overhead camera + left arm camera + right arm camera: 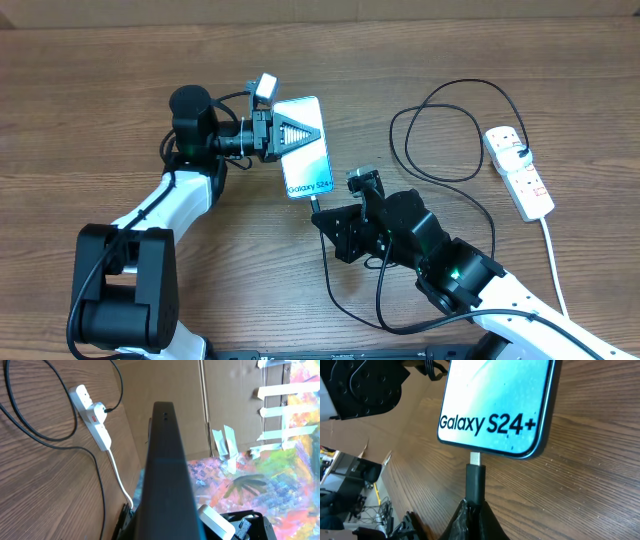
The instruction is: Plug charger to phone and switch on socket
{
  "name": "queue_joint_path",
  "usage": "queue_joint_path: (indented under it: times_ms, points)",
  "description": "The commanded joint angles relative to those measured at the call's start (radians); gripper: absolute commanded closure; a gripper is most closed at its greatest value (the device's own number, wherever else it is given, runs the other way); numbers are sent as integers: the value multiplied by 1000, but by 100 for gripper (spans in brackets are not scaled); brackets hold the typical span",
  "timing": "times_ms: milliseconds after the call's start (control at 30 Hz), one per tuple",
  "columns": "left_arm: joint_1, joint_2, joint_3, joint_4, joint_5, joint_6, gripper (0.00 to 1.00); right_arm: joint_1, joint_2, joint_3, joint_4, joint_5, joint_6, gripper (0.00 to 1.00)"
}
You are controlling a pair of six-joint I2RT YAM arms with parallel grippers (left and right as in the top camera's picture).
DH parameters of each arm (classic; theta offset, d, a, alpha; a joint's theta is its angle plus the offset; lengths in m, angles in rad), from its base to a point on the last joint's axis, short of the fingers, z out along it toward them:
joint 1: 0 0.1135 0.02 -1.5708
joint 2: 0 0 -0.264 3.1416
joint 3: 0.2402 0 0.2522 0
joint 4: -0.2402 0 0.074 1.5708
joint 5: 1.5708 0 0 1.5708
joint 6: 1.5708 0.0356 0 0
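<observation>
The phone (306,150) shows its light blue screen with "Galaxy S24+" text (495,405). My left gripper (275,132) is shut on its far end, and the left wrist view shows only its dark edge (165,475). My right gripper (475,510) is shut on the charger connector (475,480), whose metal tip touches the phone's lower edge. The black charger cable (440,175) loops across the table to the socket (520,170), a white power strip with red switches, also in the left wrist view (92,417).
The socket's white cord (553,260) runs toward the front right edge. A brown cardboard wall (165,385) stands behind the table. Cable loops (345,290) lie beside my right arm.
</observation>
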Motion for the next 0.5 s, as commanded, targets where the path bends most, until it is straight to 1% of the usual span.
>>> queue_joint_path:
  times_ms: [0, 467]
  points:
    - [-7, -4, -1, 10, 2, 19, 96, 4, -6, 11, 6, 25, 15, 96]
    - [-14, -4, -1, 10, 1, 23, 96, 4, 26, 11, 26, 27, 37, 96]
